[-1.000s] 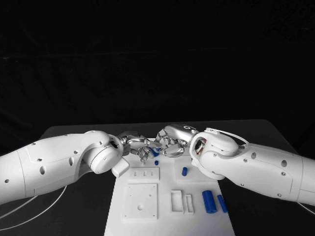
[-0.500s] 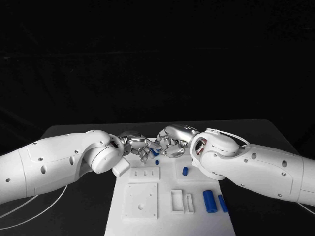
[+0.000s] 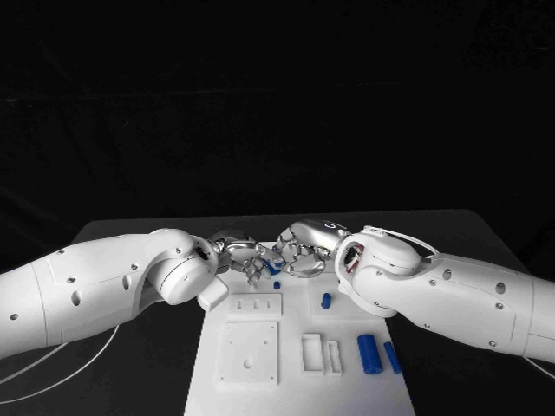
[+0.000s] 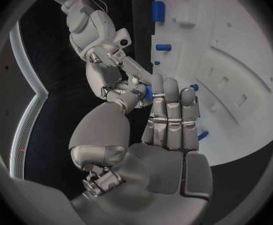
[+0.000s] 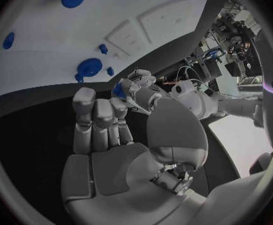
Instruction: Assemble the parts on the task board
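the bench (image 3: 140, 234) carries the white task board (image 3: 297, 381), which runs from the near edge toward the far middle. against the pictures from 1 s and 0.5 s back, the board and the loose parts lie where they lay, and both arms sit in nearly the same pose. the only difference is a slight shift among the fingers at the far end of the board. judgement: this is a fine, slow phase of the work, not a transport move.

the left robot hand (image 3: 237, 252) and the right robot hand (image 3: 300, 250) meet at the far end of the board, fingertips close together. a small blue part (image 3: 270, 267) sits between them. the left wrist view shows the part (image 4: 148, 92) at the fingertips of both robot hands. the right wrist view shows it (image 5: 119, 90) at the left robot hand's fingertips. the left robot hand is not yet closed around the part. whether the right robot hand grips it or only touches it cannot be told.

2 blue cylinders (image 3: 376, 354) lie side by side at the near right of the board. a blue peg (image 3: 325, 302) stands further in, and a smaller blue piece (image 3: 277, 286) lies just near of the robot hands. judgement: the small blue part is being passed or re-seated between the robot hands, and most of the assembly is not yet done.
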`<state>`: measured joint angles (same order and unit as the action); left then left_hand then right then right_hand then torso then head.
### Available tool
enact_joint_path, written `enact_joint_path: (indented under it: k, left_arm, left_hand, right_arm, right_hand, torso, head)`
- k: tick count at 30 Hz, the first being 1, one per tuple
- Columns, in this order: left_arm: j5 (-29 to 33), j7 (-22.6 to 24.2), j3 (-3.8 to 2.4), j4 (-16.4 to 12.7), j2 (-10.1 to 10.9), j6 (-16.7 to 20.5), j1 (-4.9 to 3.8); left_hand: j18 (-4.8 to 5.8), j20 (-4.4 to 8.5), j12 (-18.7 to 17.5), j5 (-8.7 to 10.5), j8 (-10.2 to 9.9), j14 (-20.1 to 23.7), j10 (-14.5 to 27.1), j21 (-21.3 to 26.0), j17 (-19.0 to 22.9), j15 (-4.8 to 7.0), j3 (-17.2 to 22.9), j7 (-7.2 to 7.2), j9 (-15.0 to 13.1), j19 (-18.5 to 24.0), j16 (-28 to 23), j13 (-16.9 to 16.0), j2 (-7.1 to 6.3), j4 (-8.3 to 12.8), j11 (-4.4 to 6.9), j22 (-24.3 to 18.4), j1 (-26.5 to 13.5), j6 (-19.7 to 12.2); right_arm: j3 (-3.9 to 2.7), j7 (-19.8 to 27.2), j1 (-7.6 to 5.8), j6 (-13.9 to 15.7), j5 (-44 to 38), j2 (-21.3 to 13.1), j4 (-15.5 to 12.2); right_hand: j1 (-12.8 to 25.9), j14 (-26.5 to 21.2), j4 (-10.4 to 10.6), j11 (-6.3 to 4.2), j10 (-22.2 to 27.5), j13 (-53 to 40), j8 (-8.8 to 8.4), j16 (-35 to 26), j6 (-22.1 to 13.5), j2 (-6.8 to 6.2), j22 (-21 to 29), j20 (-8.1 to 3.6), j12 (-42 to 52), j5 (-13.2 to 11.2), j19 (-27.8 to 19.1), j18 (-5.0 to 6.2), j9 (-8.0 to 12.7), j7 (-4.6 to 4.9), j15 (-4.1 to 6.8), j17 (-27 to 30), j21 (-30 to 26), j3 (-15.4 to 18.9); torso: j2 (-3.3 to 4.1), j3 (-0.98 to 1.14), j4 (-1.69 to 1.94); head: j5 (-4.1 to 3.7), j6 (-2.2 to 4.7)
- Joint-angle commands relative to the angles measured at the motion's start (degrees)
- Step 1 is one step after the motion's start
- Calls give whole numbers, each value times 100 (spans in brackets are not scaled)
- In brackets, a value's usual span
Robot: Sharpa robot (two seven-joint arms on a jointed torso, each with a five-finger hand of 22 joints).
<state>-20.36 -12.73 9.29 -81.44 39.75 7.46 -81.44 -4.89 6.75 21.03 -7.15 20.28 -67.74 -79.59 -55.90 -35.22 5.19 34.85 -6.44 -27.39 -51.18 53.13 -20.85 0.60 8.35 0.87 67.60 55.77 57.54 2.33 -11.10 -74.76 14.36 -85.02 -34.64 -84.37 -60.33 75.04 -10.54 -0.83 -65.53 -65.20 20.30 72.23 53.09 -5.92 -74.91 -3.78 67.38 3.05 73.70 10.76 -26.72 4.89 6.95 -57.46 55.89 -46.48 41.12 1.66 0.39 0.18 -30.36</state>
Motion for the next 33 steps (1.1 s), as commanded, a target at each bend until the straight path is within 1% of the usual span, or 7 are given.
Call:
enact_joint_path:
  k: [1, 10, 12, 18, 20, 29, 33]
  left_arm:
    - [53, 182, -23, 3, -16, -43, -23]
    - [-83, 137, -21, 7, -24, -55, -22]
    - [-143, 132, -20, 4, -24, -22, -22]
    - [-252, 126, -20, 18, -20, -34, -21]
    - [-317, 121, -20, 13, -18, -57, -21]
    - [-599, 61, -20, 10, -8, -89, -21]
    - [-804, 20, -20, 7, -3, -79, -21]
  left_hand:
    - [68, 408, 1, -121, 42, -38, -37, -41, -13, 26, 41, 157, -123, 0, 42, -17, 64, 32, 13, -9, -185, 220]
    - [50, 467, 109, -185, 106, -151, -184, -187, -72, 104, 121, 231, -233, -65, 212, -94, 166, 122, 88, -32, -500, 378]
    - [-1, 566, 308, -314, 194, -324, -333, -427, -227, 254, 140, 316, -349, -249, 552, -213, 169, 214, 178, 24, -602, 541]
    - [-39, 711, 696, -493, 226, -386, -430, -783, -396, 411, 266, 403, -583, -360, 1055, -479, 142, 390, 280, 44, -728, 656]
    - [-63, 764, 941, -536, 227, -505, -540, -933, -474, 497, 256, 448, -636, -494, 1291, -658, 106, 468, 360, 86, -713, 726]
    - [-91, 850, 1442, -556, 123, -505, -412, -1128, -494, 573, 313, 511, -787, -562, 1669, -1072, 64, 536, 413, 113, -707, 814]
    - [-104, 876, 1630, -616, 86, -527, -391, -1201, -495, 601, 322, 531, -840, -594, 1815, -1202, 58, 557, 436, 117, -690, 843]
  right_arm:
    - [20, 29, 27, -189, 15, 10, -5]
    - [22, 8, 38, -176, 130, 27, 24]
    - [22, -2, 38, -160, 180, 32, 40]
    - [23, -10, 40, -98, 255, 32, 66]
    - [23, -15, 40, -84, 264, 24, 72]
    - [23, 35, 40, 36, 403, -31, 94]
    - [24, 136, 40, 160, 605, -121, 89]
  right_hand:
    - [-29, -3, -2, -18, 18, 10, 16, -27, 461, -38, -73, -16, -29, -22, 18, 424, -13, 51, 22, -5, 24, -29]
    - [-26, -8, -3, -8, 52, 35, -10, -52, 424, -91, -67, -11, -71, -21, 6, 424, -10, 62, 15, 7, 11, -74]
    - [-8, -8, 10, -1, 61, 42, -26, -62, 398, -118, -64, -8, -85, -20, 4, 424, -6, 70, 8, 13, 6, -79]
    - [135, -4, 147, 48, 87, 68, -136, -104, 235, -263, -44, -2, -132, -3, 9, 424, 39, 123, -34, 35, -22, -21]
    - [170, -1, 177, 60, 93, 75, -159, -110, 203, -304, -39, -4, -143, 0, 11, 424, 50, 136, -47, 38, -28, 13]
    - [211, 6, 238, 83, 101, 95, -209, -126, 137, -390, -28, -19, -167, 0, 18, 424, 76, 160, -67, 44, -46, 109]
    - [333, -16, 276, 136, 154, 136, -316, -162, -47, -543, -21, -14, -230, 100, -14, 424, 124, 216, -113, 57, -76, 327]
  torso:
    - [1, 1, -1]
    - [3, 3, -2]
    - [3, 2, -2]
    - [-1, 2, -4]
    - [1, 3, -1]
    - [1, 6, -4]
    - [1, 3, -3]
  head:
    - [2, -3]
    - [8, -11]
    - [8, -11]
    - [1, 2]
    - [0, -3]
    - [6, -12]
    - [13, -18]
